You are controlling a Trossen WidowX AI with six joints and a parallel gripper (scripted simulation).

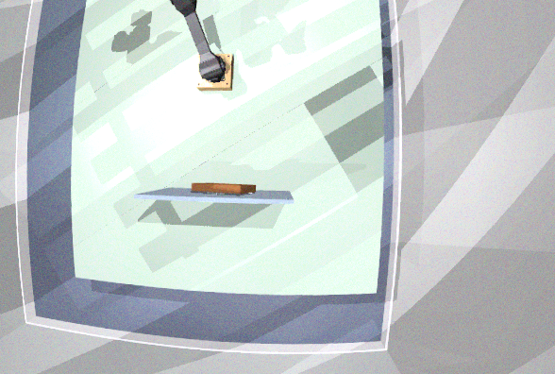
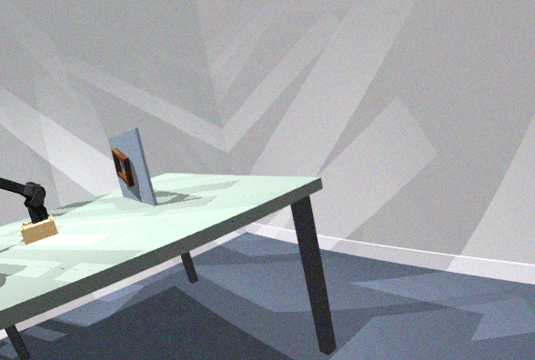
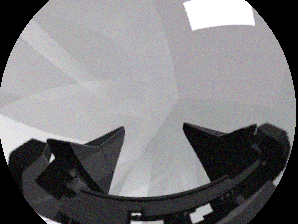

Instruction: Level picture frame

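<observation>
- On my top feed the arm (image 1: 191, 18) reaches in from the far edge of the pale green desk (image 1: 330, 263) and ends over its tan wooden base block (image 1: 228, 80).
- The exterior feed shows that same block (image 2: 39, 230) sitting on the desk near the left edge of the picture, with the dark arm (image 2: 32, 199) bent down onto it.
- My end effector (image 3: 153, 145) is open, its two dark fingers standing wide apart with nothing between them; past them I see only pale grey planes.
- The picture frame (image 2: 123, 166), brown wood, hangs on a thin grey-blue wall panel (image 2: 136, 149) that stands upright on the desk.
- From above, the frame (image 1: 223, 188) shows as a brown bar touching the arm-facing side of the panel (image 1: 274, 197).
- The frame hangs well apart from the arm, roughly mid-desk.
- In the exterior feed the frame looks tilted, but I cannot tell which side sits higher from that angle.
- The screw is hidden from me.
</observation>
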